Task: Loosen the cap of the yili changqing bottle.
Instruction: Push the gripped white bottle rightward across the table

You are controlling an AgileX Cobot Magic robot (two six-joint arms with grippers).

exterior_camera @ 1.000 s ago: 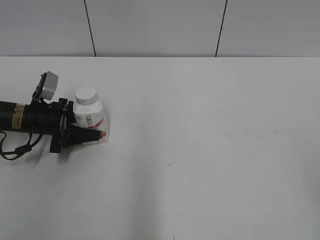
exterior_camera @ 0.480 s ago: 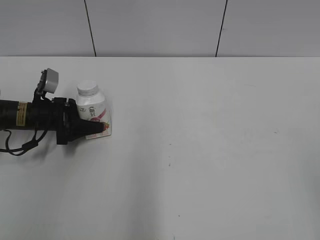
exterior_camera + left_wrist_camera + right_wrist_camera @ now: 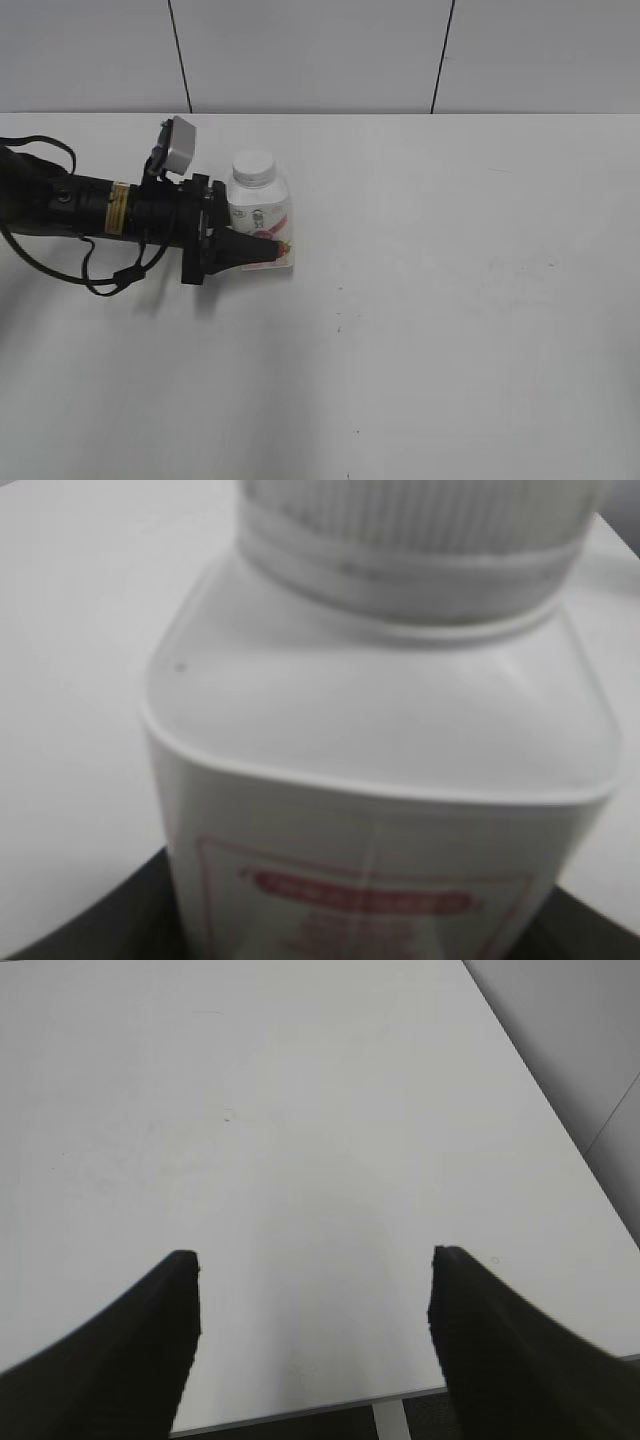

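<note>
The yili changqing bottle (image 3: 260, 222) is a small white bottle with a pink-red label, upright at the left of the table. Its white cap (image 3: 253, 166) is on top. My left gripper (image 3: 262, 243) is shut on the bottle's lower body from the left side. In the left wrist view the bottle (image 3: 380, 780) fills the frame, with the ribbed cap (image 3: 420, 515) at the top edge. My right gripper (image 3: 312, 1300) is open and empty above the bare table; it does not show in the exterior view.
The white table (image 3: 450, 300) stretches to the right of the bottle. A grey panelled wall (image 3: 320, 55) stands behind it. The right wrist view shows the table's near edge (image 3: 300, 1415) and right edge.
My left gripper has carried the bottle to the right across the table. The bottle stays upright in the grip.
</note>
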